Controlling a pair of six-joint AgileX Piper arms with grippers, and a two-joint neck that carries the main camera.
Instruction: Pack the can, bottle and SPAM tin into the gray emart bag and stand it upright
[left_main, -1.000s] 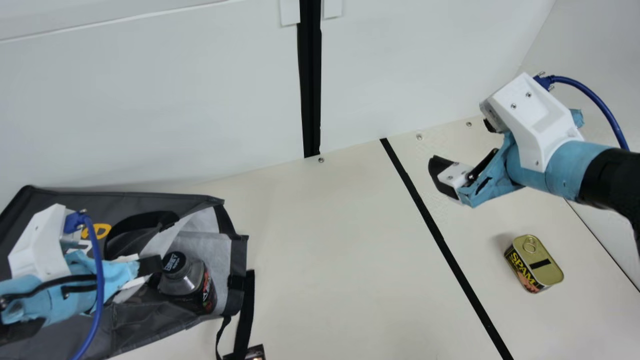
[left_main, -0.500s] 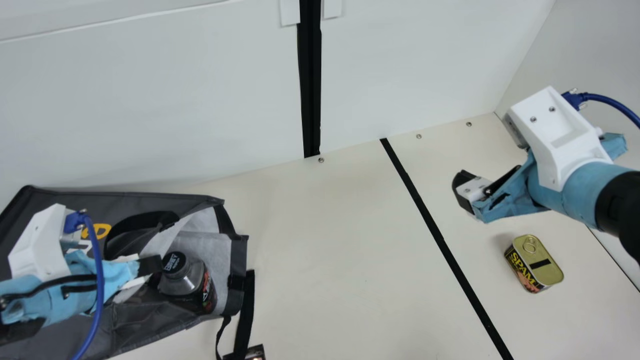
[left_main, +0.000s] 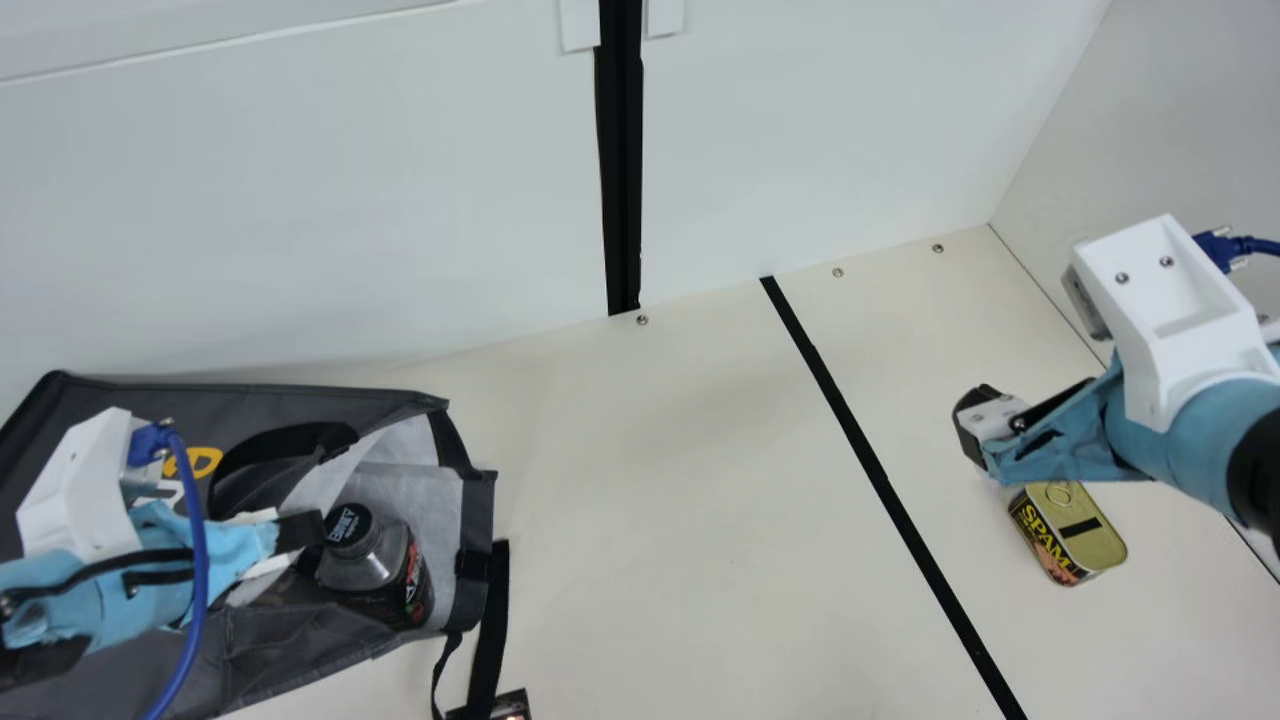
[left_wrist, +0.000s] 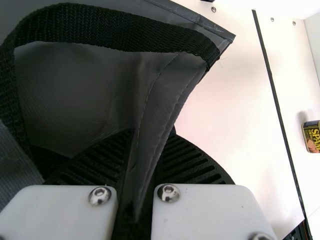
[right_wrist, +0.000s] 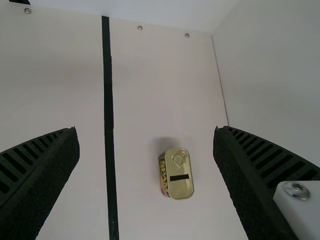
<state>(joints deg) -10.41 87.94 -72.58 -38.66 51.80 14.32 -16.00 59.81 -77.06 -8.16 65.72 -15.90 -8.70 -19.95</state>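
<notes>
The gray emart bag (left_main: 300, 400) lies on the counter (left_main: 660, 520), the left pincer (left_main: 302, 530) at its mouth, clamped on a fold of its fabric. Inside that mouth is the bottle (left_main: 365, 565), black cap showing. Out from the bag, a black strip (left_main: 881, 480) crosses the counter. Past the strip from the bag hangs the right pincer (left_main: 972, 430), its fingers apart, and farther out sits the SPAM tin (left_main: 1085, 535), ring-pull lid up.
</notes>
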